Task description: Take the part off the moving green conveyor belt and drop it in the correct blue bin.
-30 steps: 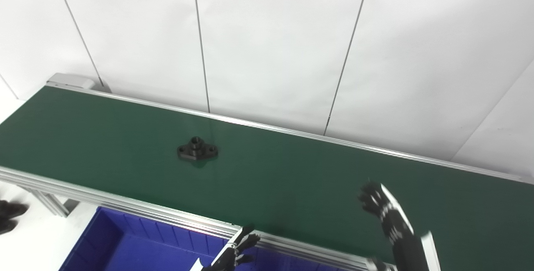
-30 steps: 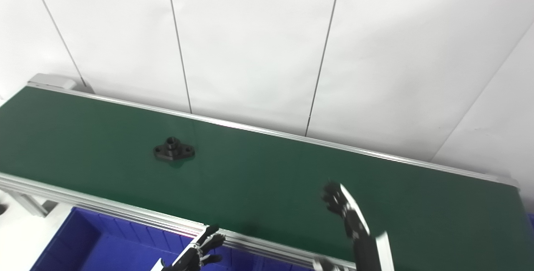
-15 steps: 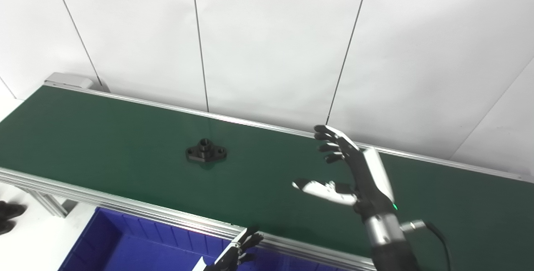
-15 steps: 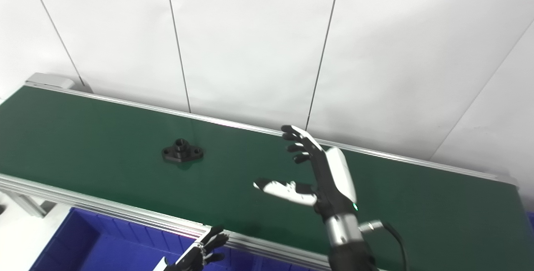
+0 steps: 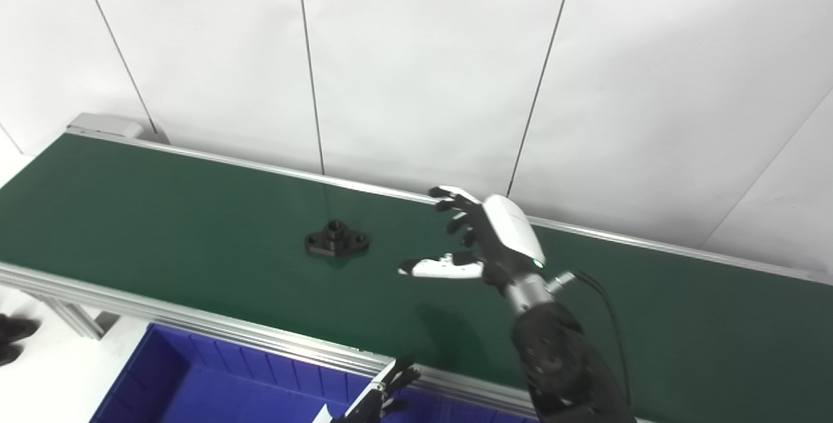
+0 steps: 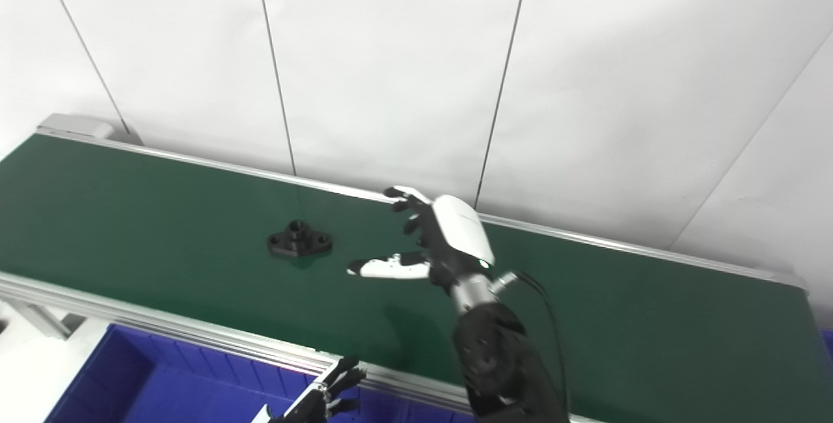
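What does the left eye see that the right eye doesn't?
Only the left eye view shows a dark blurry thing at the left edge. Only the right eye view shows the belt's right end. Both show the black part on the green belt, the open right hand near it, the left hand and the blue bin.

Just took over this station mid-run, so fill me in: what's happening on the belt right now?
A black flanged part lies on the green conveyor belt, untouched. The right hand hovers open over the belt just to the part's right, fingers spread toward it, not yet in contact. The left hand waits low at the belt's near rail, above the blue bin, holding nothing. Nothing has been picked yet.
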Controlling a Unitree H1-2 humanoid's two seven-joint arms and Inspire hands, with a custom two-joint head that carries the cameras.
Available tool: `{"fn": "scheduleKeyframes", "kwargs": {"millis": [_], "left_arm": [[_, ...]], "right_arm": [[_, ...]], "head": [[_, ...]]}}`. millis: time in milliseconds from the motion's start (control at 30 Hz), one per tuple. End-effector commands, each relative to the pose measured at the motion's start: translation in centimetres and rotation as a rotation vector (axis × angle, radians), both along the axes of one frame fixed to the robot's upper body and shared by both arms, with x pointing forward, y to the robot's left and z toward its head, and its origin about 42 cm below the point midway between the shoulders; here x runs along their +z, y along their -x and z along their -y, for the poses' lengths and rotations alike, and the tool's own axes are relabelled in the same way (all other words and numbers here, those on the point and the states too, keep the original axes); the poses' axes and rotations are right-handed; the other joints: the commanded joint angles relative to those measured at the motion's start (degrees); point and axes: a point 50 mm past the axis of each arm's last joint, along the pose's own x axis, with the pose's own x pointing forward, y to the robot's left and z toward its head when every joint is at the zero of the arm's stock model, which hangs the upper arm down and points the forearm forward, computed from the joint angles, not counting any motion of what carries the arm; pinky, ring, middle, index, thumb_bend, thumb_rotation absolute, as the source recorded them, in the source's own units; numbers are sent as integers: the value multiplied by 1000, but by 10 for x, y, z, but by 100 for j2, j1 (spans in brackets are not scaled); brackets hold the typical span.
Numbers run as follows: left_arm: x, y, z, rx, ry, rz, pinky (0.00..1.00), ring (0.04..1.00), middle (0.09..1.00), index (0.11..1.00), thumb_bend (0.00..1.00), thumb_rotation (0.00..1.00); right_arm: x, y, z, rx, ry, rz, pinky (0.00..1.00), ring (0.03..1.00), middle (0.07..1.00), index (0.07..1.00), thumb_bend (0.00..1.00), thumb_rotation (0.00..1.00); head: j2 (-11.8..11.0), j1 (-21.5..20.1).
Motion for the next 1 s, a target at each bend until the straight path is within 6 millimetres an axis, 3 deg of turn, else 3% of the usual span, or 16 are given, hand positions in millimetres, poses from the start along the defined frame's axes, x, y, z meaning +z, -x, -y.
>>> {"fn": "scheduleKeyframes", "kwargs": {"millis": [0,200,467,967], "left_arm": [[11,3,6,12,33,23,864,950,940,962,908,509],[15,6,13,6,48,21,896,966,951,962,884,473],[18,10,24,3,50,48,831,952,972,968,891,524],[29,17,43,-13,8,26,840,959,974,971,963,589]], "right_arm": [[25,-17,-13,39,39,107,548,685,786,829,943,482],[29,-36,-31,65,110,125,555,679,785,820,957,469],[27,-48,-54,84,179,125,560,690,798,827,975,451],[17,-62,-73,106,256,89,530,681,795,818,956,479]], "head": [[32,-1],[40,70],[54,153],[98,319]]}}
